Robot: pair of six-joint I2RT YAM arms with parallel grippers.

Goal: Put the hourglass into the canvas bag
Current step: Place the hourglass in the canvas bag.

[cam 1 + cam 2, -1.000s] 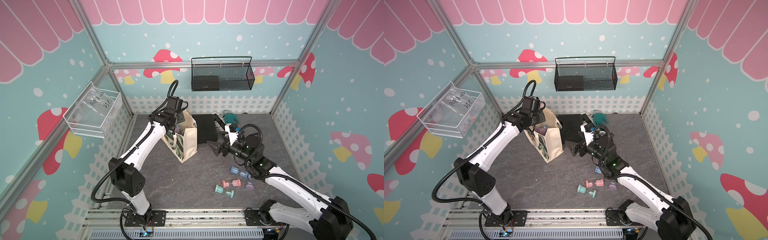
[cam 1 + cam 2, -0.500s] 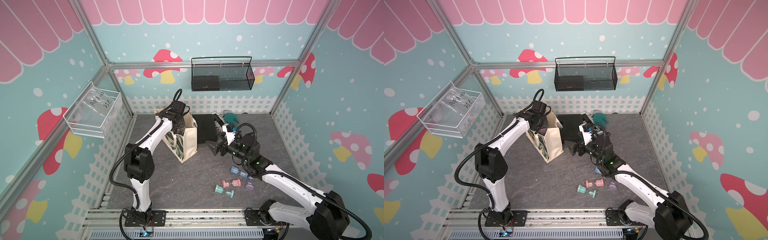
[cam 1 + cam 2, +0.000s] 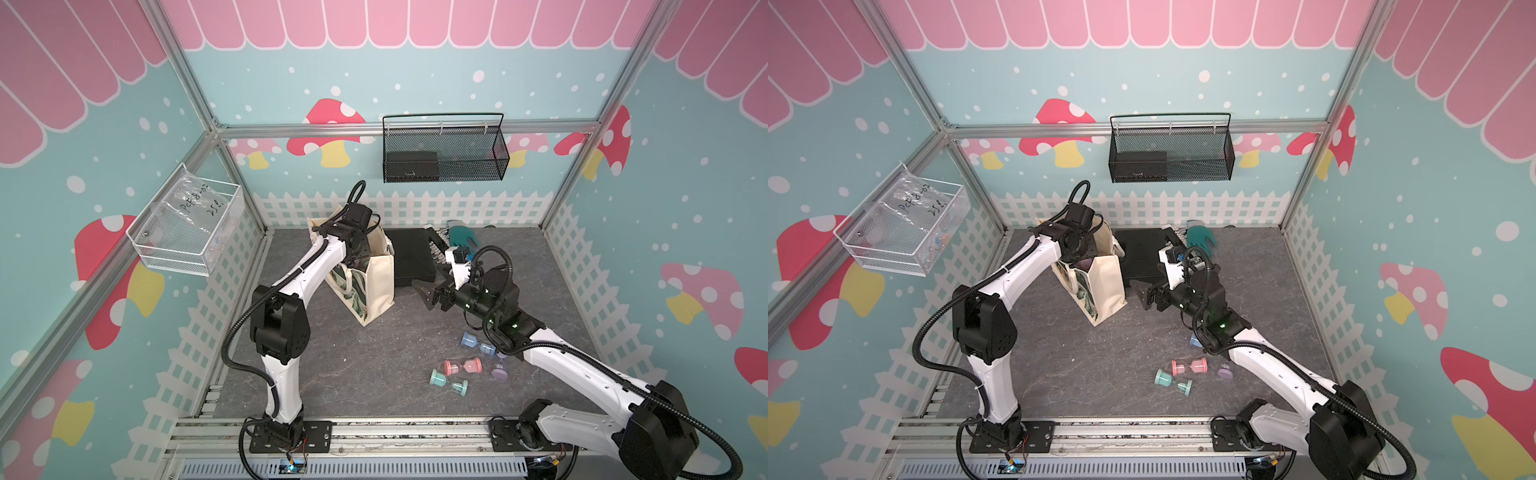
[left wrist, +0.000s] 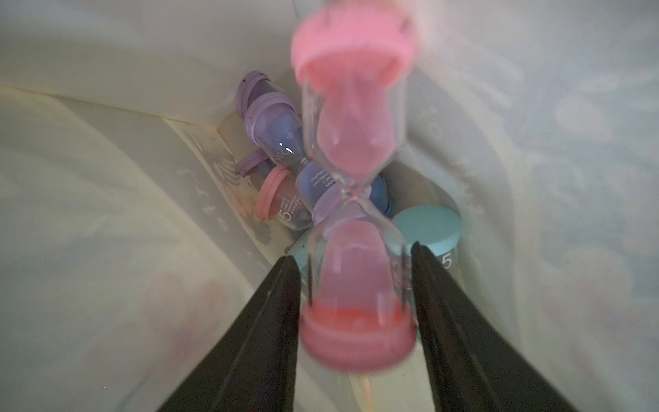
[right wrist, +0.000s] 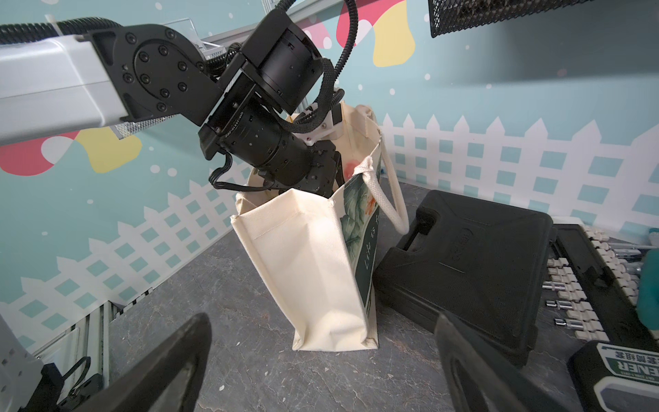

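Note:
The cream canvas bag (image 3: 376, 286) (image 3: 1108, 286) (image 5: 306, 267) stands upright at the back left of the floor. My left gripper (image 4: 353, 257) reaches down into its mouth; in both top views the bag hides its fingers. Between the parted fingers a pink hourglass (image 4: 353, 142) hangs side-on, motion-blurred, with a thin gap on each side of its glass. Several hourglasses (image 4: 281, 142) lie at the bag's bottom. My right gripper (image 3: 424, 296) (image 3: 1140, 297) (image 5: 322, 321) stands open and empty well above the floor, just right of the bag. Blue (image 3: 478, 343), pink (image 3: 463, 366), teal (image 3: 449, 381) and purple (image 3: 498, 370) hourglasses lie loose beside the right arm.
A flat black case (image 3: 413, 262) (image 5: 463, 264) lies just right of the bag, with a socket tray (image 5: 570, 285) and a green glove (image 3: 463, 236) beyond it. A black mesh basket (image 3: 444, 153) hangs on the back wall, a clear bin (image 3: 183, 224) on the left wall.
My left gripper has sunk deeper into the bag and its fingers have parted from the pink hourglass. The right arm has stayed almost still.

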